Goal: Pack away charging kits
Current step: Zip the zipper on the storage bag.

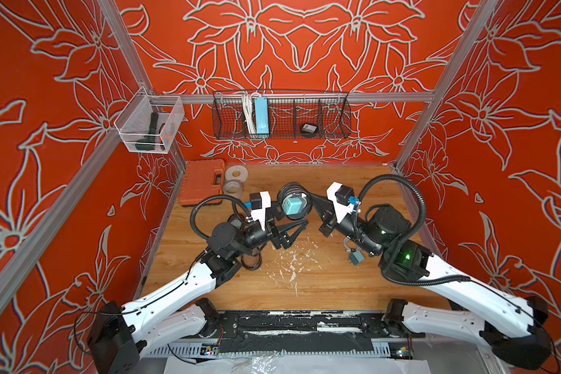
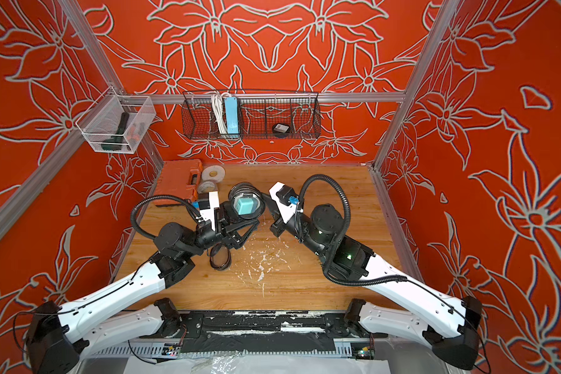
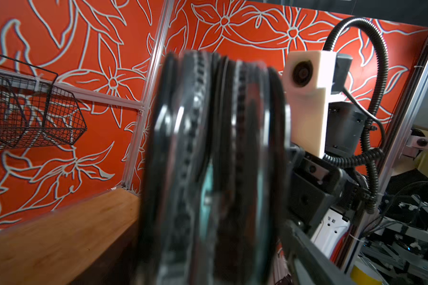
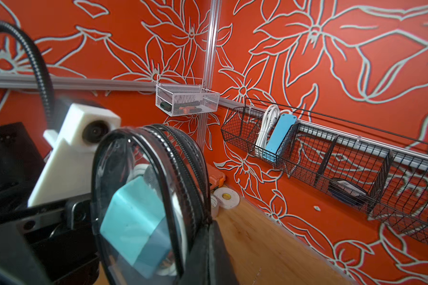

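A clear oval case with a black zip rim [image 1: 293,202] [image 2: 246,204] hangs above the table's middle, and inside it are a teal cube adapter [image 4: 134,222] and a coiled white cable. My right gripper [image 4: 209,222] [image 1: 312,198] is shut on the case's rim. In both top views my left gripper [image 1: 297,233] [image 2: 248,233] stands open just in front of and below the case, holding nothing. The case [image 3: 215,160] fills the left wrist view as a blur. A second teal adapter [image 1: 356,258] with a white cable lies on the table under my right arm.
Another black-rimmed case [image 2: 221,257] lies under my left arm. On the back wall, a black wire basket [image 1: 334,129] holds a blue power strip [image 1: 261,116] and a dark case [image 1: 308,129]. An orange tool case [image 1: 201,181] and tape rolls [image 1: 236,173] sit at the back left, below a white mesh basket [image 1: 149,129].
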You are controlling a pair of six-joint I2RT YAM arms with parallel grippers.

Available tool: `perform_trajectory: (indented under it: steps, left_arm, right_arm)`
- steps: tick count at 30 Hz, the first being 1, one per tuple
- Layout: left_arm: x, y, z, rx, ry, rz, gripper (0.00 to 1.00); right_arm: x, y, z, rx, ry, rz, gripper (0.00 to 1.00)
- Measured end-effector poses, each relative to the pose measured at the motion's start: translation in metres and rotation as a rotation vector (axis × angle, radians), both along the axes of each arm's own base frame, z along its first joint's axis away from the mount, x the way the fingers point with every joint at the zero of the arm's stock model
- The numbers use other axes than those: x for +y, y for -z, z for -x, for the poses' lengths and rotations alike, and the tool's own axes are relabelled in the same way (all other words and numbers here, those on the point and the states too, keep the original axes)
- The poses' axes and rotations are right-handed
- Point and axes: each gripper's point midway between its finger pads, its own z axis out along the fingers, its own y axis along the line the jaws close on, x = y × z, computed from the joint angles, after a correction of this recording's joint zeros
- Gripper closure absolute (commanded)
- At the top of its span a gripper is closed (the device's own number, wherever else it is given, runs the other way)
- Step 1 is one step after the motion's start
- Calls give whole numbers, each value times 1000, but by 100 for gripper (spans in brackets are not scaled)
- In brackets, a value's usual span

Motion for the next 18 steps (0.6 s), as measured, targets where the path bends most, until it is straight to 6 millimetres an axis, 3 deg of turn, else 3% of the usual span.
perform_trajectory:
  steps: [10,18]
  left_arm:
    - [25,-27,7,-109,-53,205,21]
    - [18,-25,-5,-102,-45,261,28]
  right_arm:
    - [-11,-1,-2,174,8,-195,100]
    - [1,3,-3,247,-22,-261,100]
